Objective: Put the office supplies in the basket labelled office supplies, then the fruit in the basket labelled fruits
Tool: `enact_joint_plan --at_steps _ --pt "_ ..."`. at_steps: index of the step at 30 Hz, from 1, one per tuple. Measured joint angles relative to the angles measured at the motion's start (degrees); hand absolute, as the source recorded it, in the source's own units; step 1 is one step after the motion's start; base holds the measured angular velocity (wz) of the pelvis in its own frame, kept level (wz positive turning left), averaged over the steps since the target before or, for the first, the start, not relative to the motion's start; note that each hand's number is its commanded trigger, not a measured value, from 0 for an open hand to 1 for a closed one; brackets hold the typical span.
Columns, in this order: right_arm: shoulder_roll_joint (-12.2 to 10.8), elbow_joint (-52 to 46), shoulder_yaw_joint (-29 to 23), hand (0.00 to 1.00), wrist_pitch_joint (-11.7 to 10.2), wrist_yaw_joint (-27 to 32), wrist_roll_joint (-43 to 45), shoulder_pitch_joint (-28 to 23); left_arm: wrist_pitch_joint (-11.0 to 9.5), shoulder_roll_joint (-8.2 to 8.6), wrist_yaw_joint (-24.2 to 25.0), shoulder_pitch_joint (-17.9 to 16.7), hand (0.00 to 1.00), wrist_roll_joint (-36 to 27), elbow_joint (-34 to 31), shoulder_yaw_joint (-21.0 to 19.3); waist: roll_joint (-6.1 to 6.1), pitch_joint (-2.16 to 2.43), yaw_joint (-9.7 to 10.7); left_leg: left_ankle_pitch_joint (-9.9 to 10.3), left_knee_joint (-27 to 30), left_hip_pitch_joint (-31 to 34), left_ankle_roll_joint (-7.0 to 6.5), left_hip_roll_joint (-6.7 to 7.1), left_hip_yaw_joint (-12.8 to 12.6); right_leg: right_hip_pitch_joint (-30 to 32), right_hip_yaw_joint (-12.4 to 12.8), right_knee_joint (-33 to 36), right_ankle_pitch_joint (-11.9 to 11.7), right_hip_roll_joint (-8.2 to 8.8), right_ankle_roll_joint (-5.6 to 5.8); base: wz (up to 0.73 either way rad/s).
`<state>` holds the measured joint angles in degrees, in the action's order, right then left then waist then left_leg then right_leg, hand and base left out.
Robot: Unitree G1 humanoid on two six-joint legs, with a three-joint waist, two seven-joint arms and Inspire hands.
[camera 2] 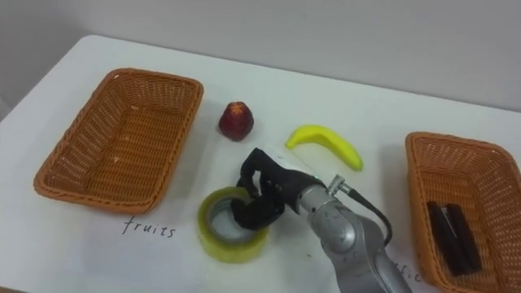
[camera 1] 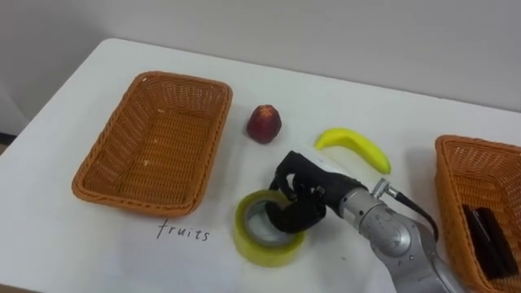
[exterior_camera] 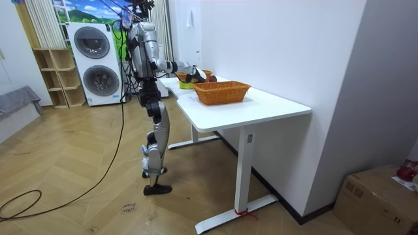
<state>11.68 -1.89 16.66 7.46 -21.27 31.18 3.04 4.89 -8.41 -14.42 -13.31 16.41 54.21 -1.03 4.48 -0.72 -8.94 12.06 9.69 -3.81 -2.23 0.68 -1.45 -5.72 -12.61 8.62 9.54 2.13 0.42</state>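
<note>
Right hand [camera 1: 297, 195]: I see its fingers curled over the tape roll [camera 1: 251, 244] rim, gripping it.
Tape roll: under the hand, apparently not lifted.
Done: dark supplies [camera 1: 488, 236] lie in the office basket [camera 1: 446, 187], to the hand's right.
Left: red fruit [camera 1: 264, 123] and banana [camera 1: 356, 146] just beyond the hand; fruit basket [camera 1: 98, 183] to its left holds nothing.

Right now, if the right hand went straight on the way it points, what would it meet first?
The yellow tape roll: the right hand has its fingers curled over its rim. Beyond it, the line seems to reach the table top, short of the left basket, though depth is unclear.
</note>
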Motion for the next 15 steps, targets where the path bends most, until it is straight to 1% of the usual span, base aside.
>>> enact_joint_plan --at_steps 1,3,5,7,10,13,15 --pt "0.86 -0.93 -0.66 1.00 0.00 0.01 0.05 0.00 -0.20 -0.06 0.00 -0.06 0.00 0.01 0.00 -0.08 -0.11 -0.01 0.26 0.00 0.00 0.01 0.00 0.00 0.00 0.00 0.00 0.00 0.00 0.01 0.00 0.00" --pt "1.62 -2.39 -1.89 1.00 -0.21 0.00 0.41 -0.02 -0.21 -0.06 0.00 -0.27 0.00 0.03 0.01 -0.48 -0.23 0.11 0.91 0.00 0.00 0.00 0.00 0.01 0.01 -0.03 0.00 0.01 0.00 0.01 0.00 0.00" --pt "1.87 -3.58 -3.55 1.00 -0.32 0.26 0.45 -0.06 -0.22 -0.05 0.00 -0.25 0.00 0.01 0.00 -1.03 -0.03 0.29 1.34 -0.01 0.00 -0.02 0.00 0.02 0.02 -0.10 0.01 0.01 0.00 -0.01 0.00 0.00" --pt "1.94 -4.13 -5.39 1.00 -0.39 1.56 0.42 -0.05 -0.32 -0.04 -0.01 -0.21 0.00 0.00 -0.02 -1.08 -0.10 0.34 1.72 -0.01 -0.05 -0.51 0.01 0.00 -0.10 -0.46 0.20 0.00 0.00 -0.02 0.00 0.00" --pt "1.92 -4.13 -6.77 1.00 -0.43 2.20 0.44 -0.05 -0.70 -0.03 -0.08 0.07 0.00 -0.01 0.08 -1.14 -0.14 0.37 2.03 -0.01 -0.09 -1.06 0.01 -0.01 -0.12 -0.99 0.67 -0.01 0.00 -0.05 0.00 0.00" --pt "1.93 -4.12 -6.99 1.00 -0.43 3.44 0.20 -0.03 -1.12 -0.05 -0.66 0.34 0.00 -0.02 0.53 -1.16 -0.41 0.20 2.26 -0.01 -0.16 -1.74 0.00 0.01 -0.17 -1.58 0.97 -0.01 0.00 -0.04 0.00 0.00" --pt "1.93 -4.12 -7.22 1.00 -0.43 3.87 -0.62 -0.03 -1.16 -0.06 -1.13 0.50 0.00 -0.02 0.72 -1.16 -0.51 0.18 2.44 -0.01 -0.16 -1.85 0.00 0.00 -0.19 -1.67 1.04 -0.01 0.00 -0.05 0.00 0.00"
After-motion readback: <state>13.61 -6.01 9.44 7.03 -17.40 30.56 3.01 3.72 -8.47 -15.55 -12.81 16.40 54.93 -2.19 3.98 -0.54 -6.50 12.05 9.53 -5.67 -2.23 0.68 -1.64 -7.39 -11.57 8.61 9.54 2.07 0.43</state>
